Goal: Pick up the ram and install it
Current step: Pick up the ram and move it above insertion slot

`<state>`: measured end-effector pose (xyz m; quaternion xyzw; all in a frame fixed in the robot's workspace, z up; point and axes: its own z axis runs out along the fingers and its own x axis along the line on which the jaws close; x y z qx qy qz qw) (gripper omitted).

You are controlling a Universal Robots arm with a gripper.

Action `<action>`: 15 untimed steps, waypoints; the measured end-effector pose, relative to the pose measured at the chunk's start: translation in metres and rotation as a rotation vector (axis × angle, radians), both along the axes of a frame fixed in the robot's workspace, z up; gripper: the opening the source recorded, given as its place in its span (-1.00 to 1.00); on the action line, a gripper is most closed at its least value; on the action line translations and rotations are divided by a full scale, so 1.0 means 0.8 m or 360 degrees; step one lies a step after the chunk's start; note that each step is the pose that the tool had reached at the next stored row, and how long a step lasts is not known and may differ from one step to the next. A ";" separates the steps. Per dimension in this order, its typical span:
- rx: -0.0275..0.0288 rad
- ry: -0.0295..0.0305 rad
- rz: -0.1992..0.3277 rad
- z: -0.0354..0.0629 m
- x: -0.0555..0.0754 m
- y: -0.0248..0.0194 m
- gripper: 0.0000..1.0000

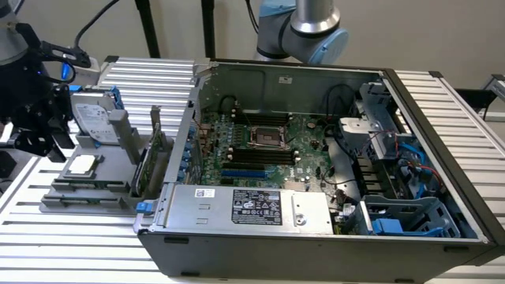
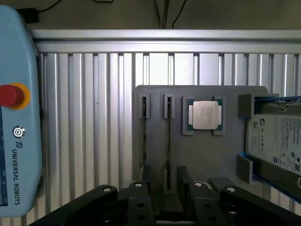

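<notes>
While the ram (image 2: 168, 141) stands on edge in a slit of the grey holder (image 2: 221, 160), the end effector (image 2: 164, 190) hangs over it with its jaws part open and nothing between them. The stick's long axis runs straight into the gap between the fingers (image 2: 141, 200), so the jaws straddle its line, one on each thin face. By the look of it they are over one end of the stick, not its middle.

A second stick (image 2: 143, 136) sits in a parallel slit just beside the ram, on the side away from the CPU (image 2: 205, 115).

In the exterior view the end effector (image 1: 38, 145) is at the left edge of the frame. The ram (image 1: 91, 186) lies below it and toward the exterior view's right, lengthwise along the holder (image 1: 49, 204) on the ribbed surface (image 1: 79, 248). The open case (image 1: 316, 236) fills the centre and right. Its board slots (image 1: 261, 155) are well apart from the ram, so nothing is installed yet.
</notes>
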<state>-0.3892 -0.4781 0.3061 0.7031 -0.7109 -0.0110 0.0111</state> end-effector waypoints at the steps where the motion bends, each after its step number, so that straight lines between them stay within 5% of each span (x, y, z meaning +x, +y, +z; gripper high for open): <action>1: 0.00000 0.00000 0.0000 -0.002 0.000 -0.0006 -0.27; 15: -0.00001 0.00002 0.0000 -0.034 0.000 -0.0119 -0.27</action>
